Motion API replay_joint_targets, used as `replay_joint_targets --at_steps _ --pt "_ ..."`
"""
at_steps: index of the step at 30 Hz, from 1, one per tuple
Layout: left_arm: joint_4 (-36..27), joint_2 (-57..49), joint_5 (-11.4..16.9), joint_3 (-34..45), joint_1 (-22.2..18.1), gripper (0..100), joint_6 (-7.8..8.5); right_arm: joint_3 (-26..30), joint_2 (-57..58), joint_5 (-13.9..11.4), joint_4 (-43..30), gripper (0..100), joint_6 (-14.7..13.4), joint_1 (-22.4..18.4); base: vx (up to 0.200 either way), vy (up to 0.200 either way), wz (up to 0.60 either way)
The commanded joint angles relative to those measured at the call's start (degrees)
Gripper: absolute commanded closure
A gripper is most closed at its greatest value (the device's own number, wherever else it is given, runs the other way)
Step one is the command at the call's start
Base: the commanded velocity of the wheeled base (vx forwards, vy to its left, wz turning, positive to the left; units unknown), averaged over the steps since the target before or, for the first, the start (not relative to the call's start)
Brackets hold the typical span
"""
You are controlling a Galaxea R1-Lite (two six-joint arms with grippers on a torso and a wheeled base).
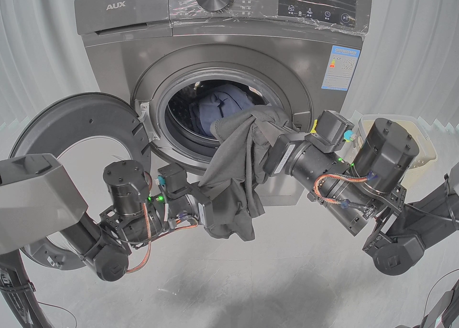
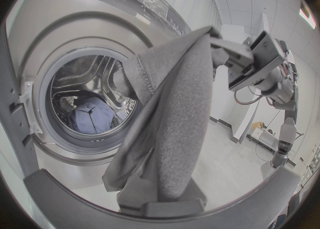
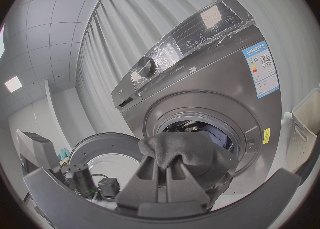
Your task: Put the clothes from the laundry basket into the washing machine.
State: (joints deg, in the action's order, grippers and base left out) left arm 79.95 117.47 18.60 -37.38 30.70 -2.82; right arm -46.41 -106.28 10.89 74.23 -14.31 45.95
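Dark grey garment [image 1: 239, 161] is off the floor, stretched between both grippers right in front of the washing machine [image 1: 220, 46] opening. Its top edge is draped at the lip of the drum [image 2: 100, 72] and the rest hangs down.

Right gripper [image 1: 260, 125] is clenched on the garment's upper part, at the lower right of the drum mouth. In the right wrist view both fingers [image 3: 146, 179] pinch a bunched fold.

Left gripper [image 1: 210, 209] sits lower and to the left, below the opening, grasping the garment's lower part. A loose tail dangles past it.

Blue garment [image 1: 220, 104] already lies inside the drum, at the back.

Door [image 1: 81, 118] is swung wide open on the machine's left.

Laundry basket [image 1: 425, 147], pale plastic, stands on the floor [image 1: 287, 271] just right of the machine, behind the right arm; its contents can't be made out.
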Motion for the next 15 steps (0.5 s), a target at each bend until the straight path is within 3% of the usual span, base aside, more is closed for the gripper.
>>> replay_joint_targets --at_steps 1,8,13,15 --pt "4.25 -9.19 -0.15 9.87 -0.02 100 0.09 0.88 -0.07 0.01 -0.14 100 0.07 -1.47 0.0 0.0 0.0" --pt "8.74 -17.62 0.65 20.77 0.07 100 0.53 2.64 -0.69 -0.25 -0.05 100 0.16 -2.97 0.0 0.0 0.0" --pt "8.74 -19.38 0.65 20.68 -0.02 100 -0.08 4.31 -0.77 -0.6 -0.22 100 0.25 -2.97 0.0 0.0 0.0" --pt "8.74 -19.29 0.47 20.24 -0.2 100 0.53 5.54 -0.86 -0.6 -0.14 100 0.34 -2.88 0.0 0.0 0.0"
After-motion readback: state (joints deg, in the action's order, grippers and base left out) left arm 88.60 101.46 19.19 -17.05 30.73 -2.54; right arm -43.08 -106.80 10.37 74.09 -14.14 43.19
